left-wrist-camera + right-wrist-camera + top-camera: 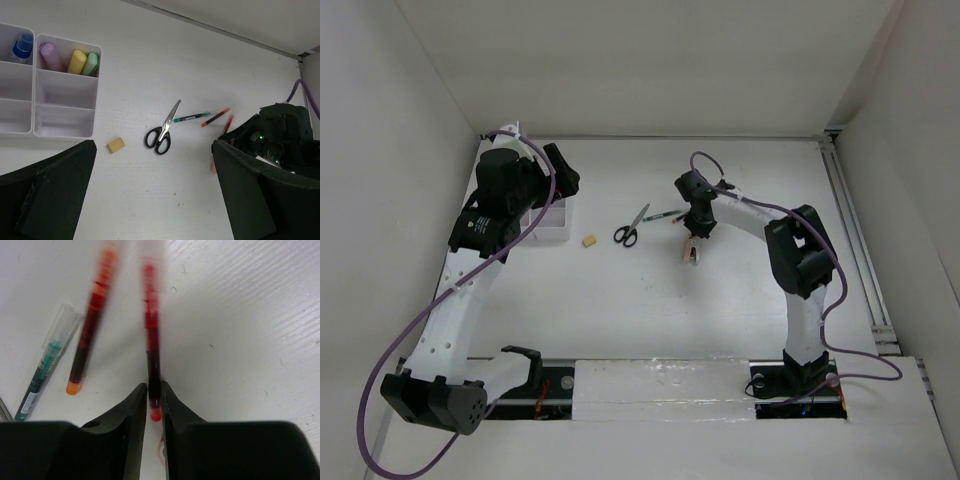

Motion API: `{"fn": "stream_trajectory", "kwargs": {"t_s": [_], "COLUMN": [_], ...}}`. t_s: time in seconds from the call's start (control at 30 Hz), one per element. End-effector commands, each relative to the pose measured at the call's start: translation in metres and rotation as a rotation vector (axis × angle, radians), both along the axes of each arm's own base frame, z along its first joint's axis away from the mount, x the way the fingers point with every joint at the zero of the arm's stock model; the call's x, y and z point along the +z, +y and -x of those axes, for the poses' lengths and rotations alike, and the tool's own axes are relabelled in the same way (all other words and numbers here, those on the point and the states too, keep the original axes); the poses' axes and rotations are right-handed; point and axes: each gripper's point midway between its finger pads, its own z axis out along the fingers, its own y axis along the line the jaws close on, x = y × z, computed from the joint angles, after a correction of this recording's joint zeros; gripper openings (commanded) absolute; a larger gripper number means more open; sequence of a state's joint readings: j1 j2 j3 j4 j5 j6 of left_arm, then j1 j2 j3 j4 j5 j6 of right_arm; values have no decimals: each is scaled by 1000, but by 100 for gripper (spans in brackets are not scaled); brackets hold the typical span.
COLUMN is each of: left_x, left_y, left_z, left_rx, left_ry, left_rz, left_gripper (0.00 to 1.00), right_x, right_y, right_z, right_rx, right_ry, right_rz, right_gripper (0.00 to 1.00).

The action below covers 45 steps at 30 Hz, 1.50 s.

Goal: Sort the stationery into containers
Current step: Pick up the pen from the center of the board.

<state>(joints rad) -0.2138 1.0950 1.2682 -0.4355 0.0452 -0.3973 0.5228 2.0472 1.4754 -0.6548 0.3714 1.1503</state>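
My right gripper (154, 399) is shut on one end of a red pen (151, 335), just above the table; it also shows in the top view (696, 236). An orange-tipped red pen (89, 335) and a green pen (44, 370) lie to its left. Black-handled scissors (162, 135) and a tan eraser (116, 145) lie mid-table. The white organizer tray (62, 122) holds a blue-capped bottle (22, 46) and pink (48, 55), yellow (77, 61) and green markers (90, 63). My left gripper (155, 200) is open and empty, raised near the tray (557, 222).
White walls enclose the table on the left, back and right. A metal rail (855, 230) runs along the right edge. A purple cable (400, 350) hangs beside the left arm. The right arm's wrist (272, 137) fills the right of the left wrist view.
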Motion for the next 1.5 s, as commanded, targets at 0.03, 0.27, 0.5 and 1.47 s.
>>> {"fn": "stream_trajectory", "kwargs": {"t_s": [0.03,0.27,0.5,1.47], "left_x": [19,21,16,19], "left_y": [0,2,0,-126], "left_z": [1,3,-1,38], "left_rx": [-8,1,-8,-769], "left_ry": [-69,-79,-61,-96], "left_rz": [13,11,11,467], "left_gripper": [100,100,100,100], "right_x": [-44,-52,-19,304], "right_y": [-18,-27,-43,125], "right_z": [52,64,55,123], "right_rx": [2,-35,-85,1291], "right_ry": [201,231,153,-1168], "right_rz": [80,79,99,-277], "right_gripper": [23,0,0,0]}}
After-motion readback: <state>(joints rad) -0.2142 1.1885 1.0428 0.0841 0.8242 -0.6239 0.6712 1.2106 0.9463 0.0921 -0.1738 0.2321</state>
